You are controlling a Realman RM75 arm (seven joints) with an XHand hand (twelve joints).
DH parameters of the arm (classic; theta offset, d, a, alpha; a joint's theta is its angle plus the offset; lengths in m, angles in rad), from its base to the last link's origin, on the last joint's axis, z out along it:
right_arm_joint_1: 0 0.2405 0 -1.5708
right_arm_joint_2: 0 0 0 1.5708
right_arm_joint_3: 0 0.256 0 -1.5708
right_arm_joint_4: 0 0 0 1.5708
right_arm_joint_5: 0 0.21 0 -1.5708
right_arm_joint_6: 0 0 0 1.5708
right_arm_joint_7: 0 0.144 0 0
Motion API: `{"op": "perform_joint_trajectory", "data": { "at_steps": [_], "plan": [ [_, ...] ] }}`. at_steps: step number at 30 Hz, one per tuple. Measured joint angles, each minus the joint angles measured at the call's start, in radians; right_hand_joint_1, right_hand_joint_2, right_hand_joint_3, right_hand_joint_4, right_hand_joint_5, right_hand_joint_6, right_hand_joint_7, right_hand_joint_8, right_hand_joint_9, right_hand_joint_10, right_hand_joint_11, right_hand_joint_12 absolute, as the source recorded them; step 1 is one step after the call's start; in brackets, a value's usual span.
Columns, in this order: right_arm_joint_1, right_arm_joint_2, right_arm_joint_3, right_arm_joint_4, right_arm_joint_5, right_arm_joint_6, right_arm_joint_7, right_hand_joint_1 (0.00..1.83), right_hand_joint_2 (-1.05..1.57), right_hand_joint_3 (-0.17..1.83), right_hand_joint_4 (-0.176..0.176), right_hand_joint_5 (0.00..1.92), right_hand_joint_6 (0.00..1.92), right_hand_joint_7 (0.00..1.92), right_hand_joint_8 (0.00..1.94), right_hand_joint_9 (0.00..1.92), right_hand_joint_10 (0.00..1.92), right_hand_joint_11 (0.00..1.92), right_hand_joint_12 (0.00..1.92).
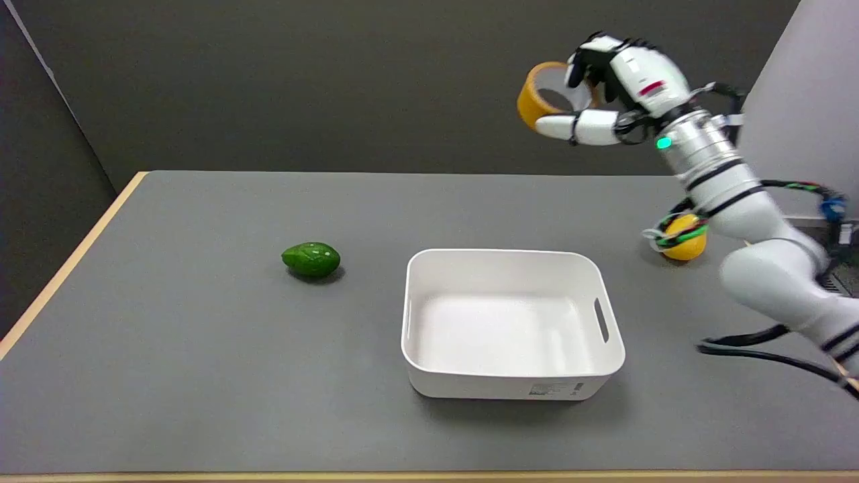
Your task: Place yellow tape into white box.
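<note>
My right hand [604, 94] is raised high at the upper right, well above the table, and it grips the yellow tape [535, 96], a roll turned with its hole facing the camera. One finger runs under the roll and others curl through its top. The white box [416, 322] sits on the table below and to the left of the hand, open side up and with nothing inside.
A green avocado [311, 259] lies on the grey table left of the box. A yellow fruit [684, 245] sits right of the box, partly behind my arm. Black cables [758, 349] trail on the table at the right. The table's wooden edge [67, 261] runs along the left.
</note>
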Motion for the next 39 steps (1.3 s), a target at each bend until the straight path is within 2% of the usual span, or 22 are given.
{"op": "perform_joint_trajectory", "data": {
  "at_steps": [9,16,28,39],
  "plan": [
    [-0.254,0.104,0.234,0.113,-0.01,-0.006,0.25,1.2,1.15,0.22,-0.176,0.56,1.46,0.88,1.4,0.84,1.3,0.77,1.75],
    [-0.458,0.152,0.364,0.16,-0.113,0.013,0.41,1.2,1.11,0.29,-0.176,0.58,1.47,0.9,1.37,0.84,1.3,0.76,1.72],
    [-0.724,0.158,0.444,0.194,-0.389,0.082,0.549,1.21,1.08,0.34,-0.176,0.6,1.48,0.91,1.35,0.83,1.28,0.75,1.67],
    [-0.928,0.139,0.49,0.199,-0.565,0.183,0.547,1.2,1.1,0.32,-0.162,0.59,1.49,0.89,1.37,0.82,1.26,0.73,1.62]
  ]
}}
